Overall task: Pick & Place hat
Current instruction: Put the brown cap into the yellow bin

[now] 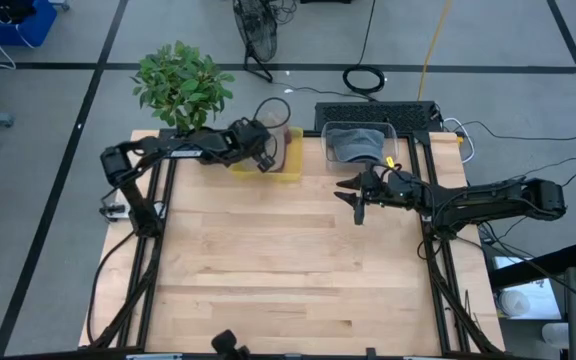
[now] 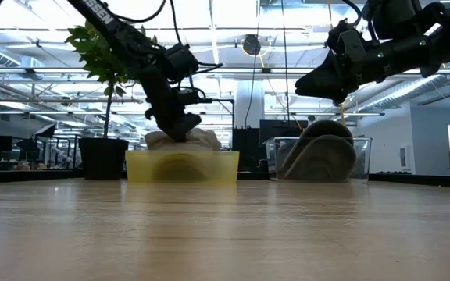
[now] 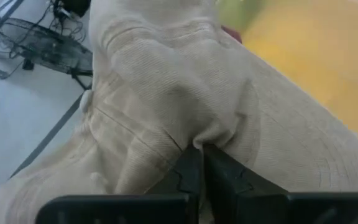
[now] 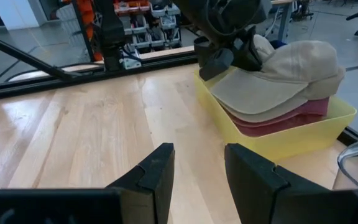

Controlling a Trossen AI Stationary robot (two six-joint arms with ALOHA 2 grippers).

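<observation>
Atop the stack in the shallow yellow plastic bin (image 4: 278, 140) lies a tan corduroy cap (image 4: 278, 78), its brim pointing away from the potted green plant (image 1: 182, 85) toward the bare wood table (image 1: 288, 270), its long axis running brim to crown. Beneath it, more caps show only as edges, one of them pink. Over the bin, the left gripper (image 4: 232, 56) has its fingers (image 3: 194, 177) pressed together on a fold of the cap's crown; the fabric bunches around the tips. Beside the bin, the right gripper (image 4: 197, 165) hangs over the table, fingers spread, holding nothing. A clear plastic bin (image 2: 319, 160) past it holds a grey cap.
</observation>
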